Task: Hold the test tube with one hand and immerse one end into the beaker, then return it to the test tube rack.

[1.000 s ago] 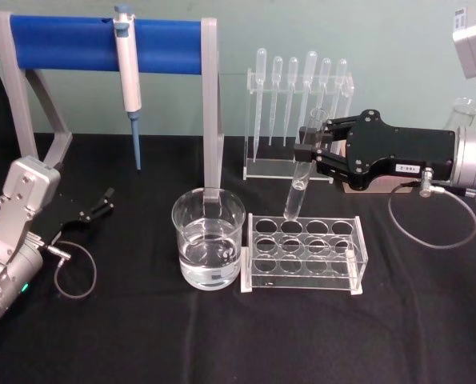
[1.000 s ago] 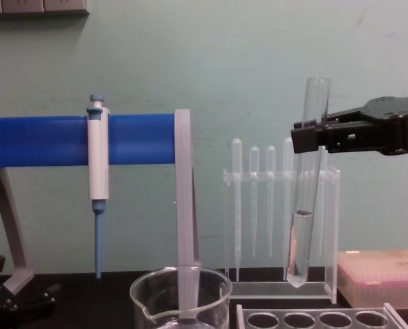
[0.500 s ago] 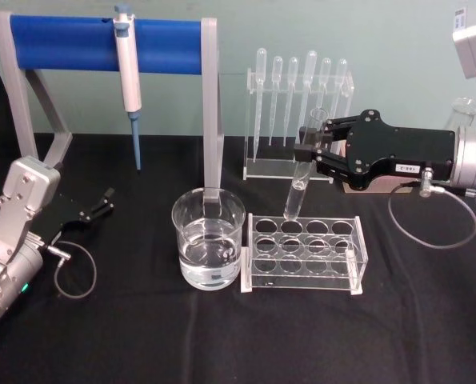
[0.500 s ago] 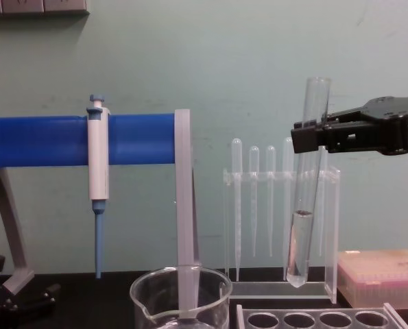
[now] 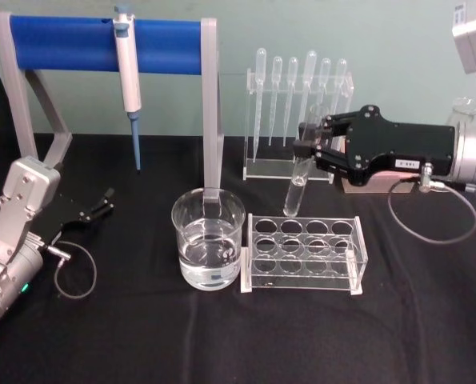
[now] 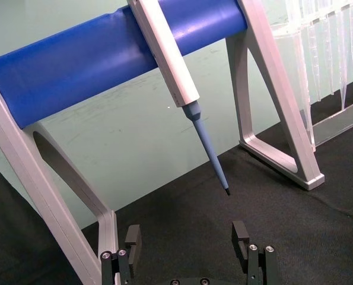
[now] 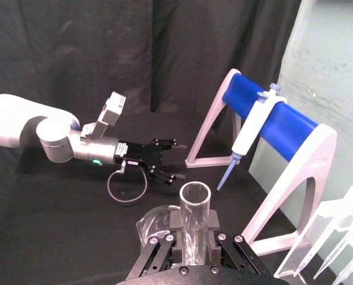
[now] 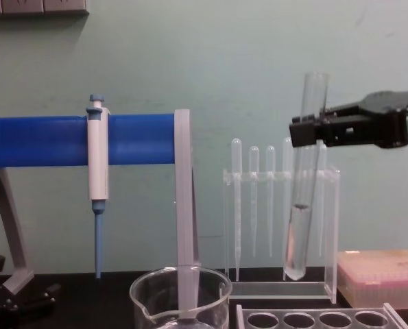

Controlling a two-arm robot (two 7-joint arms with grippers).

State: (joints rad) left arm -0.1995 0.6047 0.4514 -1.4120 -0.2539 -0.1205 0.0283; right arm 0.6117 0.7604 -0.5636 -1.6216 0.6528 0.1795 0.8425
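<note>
My right gripper [image 5: 308,149] is shut on the test tube [image 5: 300,171] near its open rim. The tube hangs slightly tilted in the air above the back row of the clear rack [image 5: 303,254]. In the chest view the test tube [image 8: 302,192] holds clear liquid in its lower part, with the right gripper [image 8: 305,130] gripping it high up. The beaker [image 5: 209,240], part full of clear liquid, stands on the black table left of the rack. The tube's rim [image 7: 195,195] shows in the right wrist view. My left gripper [image 5: 102,204] rests open at the far left, away from the beaker.
A blue-barred stand [image 5: 102,44] carries a white-and-blue pipettor [image 5: 127,76] behind the beaker. A clear holder with several pipettes [image 5: 298,88] stands behind the rack. A pink box [image 8: 382,274] sits at the right. A grey cable [image 5: 430,216] loops from the right wrist.
The right gripper has lifted the test tube a little higher above the rack. The left arm has not moved.
</note>
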